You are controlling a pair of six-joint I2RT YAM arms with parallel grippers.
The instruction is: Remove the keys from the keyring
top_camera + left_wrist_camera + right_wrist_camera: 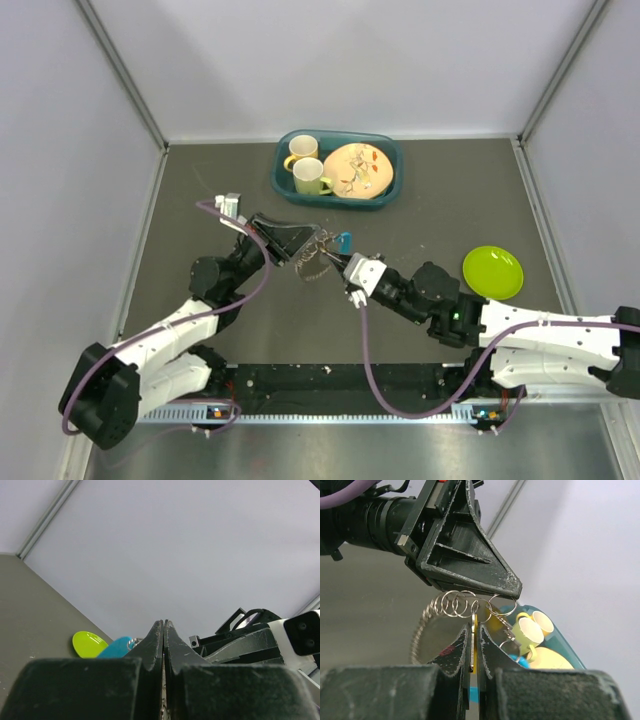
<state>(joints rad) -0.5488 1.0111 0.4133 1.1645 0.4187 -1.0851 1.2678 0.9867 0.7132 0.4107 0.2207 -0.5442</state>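
Observation:
Both grippers meet above the table's middle. My left gripper (303, 247) is shut on the keyring (456, 603), whose silvery wire loops are stretched out below its fingertips (510, 587). In the left wrist view the left gripper (164, 622) pinches a thin metal strip. My right gripper (338, 263) (474, 627) is shut on a key with an orange-yellow head (475, 645), hanging from the loops. The keys (320, 256) dangle between the grippers. A teal-blue head piece (344, 241) hangs on small rings, and it also shows in the left wrist view (116, 647).
A teal tray (383, 196) at the back holds two yellow-green mugs (309, 176) and a patterned plate (357, 169). A lime-green plate (492, 271) lies at the right. Grey walls stand on three sides.

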